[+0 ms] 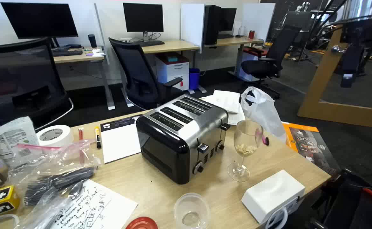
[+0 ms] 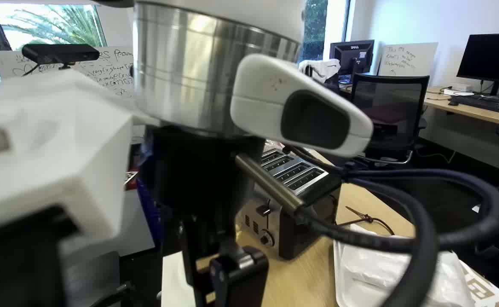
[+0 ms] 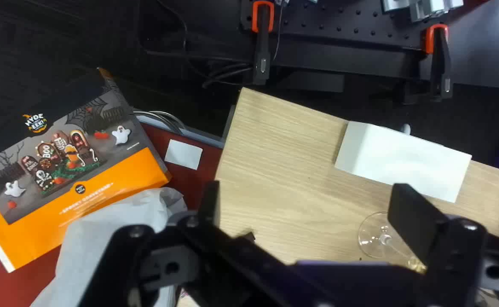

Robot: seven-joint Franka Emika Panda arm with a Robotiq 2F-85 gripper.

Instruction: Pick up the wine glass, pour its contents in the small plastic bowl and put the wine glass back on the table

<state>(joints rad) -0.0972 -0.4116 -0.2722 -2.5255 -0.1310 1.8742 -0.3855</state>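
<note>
The wine glass [image 1: 239, 171] stands upright on the table [image 1: 163, 190], right of the toaster in an exterior view. Its contents [image 1: 245, 149], pale yellow bits, lie low in its bowl. Nearer the front is the small plastic bowl [image 1: 192, 210], clear, with no bits visible inside. From above, the wrist view shows my gripper [image 3: 309, 204] open, its fingers wide apart and nothing held. The glass's foot [image 3: 370, 241] appears just inside the right finger [image 3: 415, 221], which hides most of its upper part. In an exterior view the arm blocks the glass, and the fingertips fall below the frame.
A four-slot toaster [image 1: 182, 136] stands beside the glass, and a white box [image 1: 274, 194] sits at the near table edge. A white plastic bag [image 1: 263, 108] and an orange-black box [image 3: 62, 166] lie past the table's end. A red disc [image 1: 142, 223] is near the bowl.
</note>
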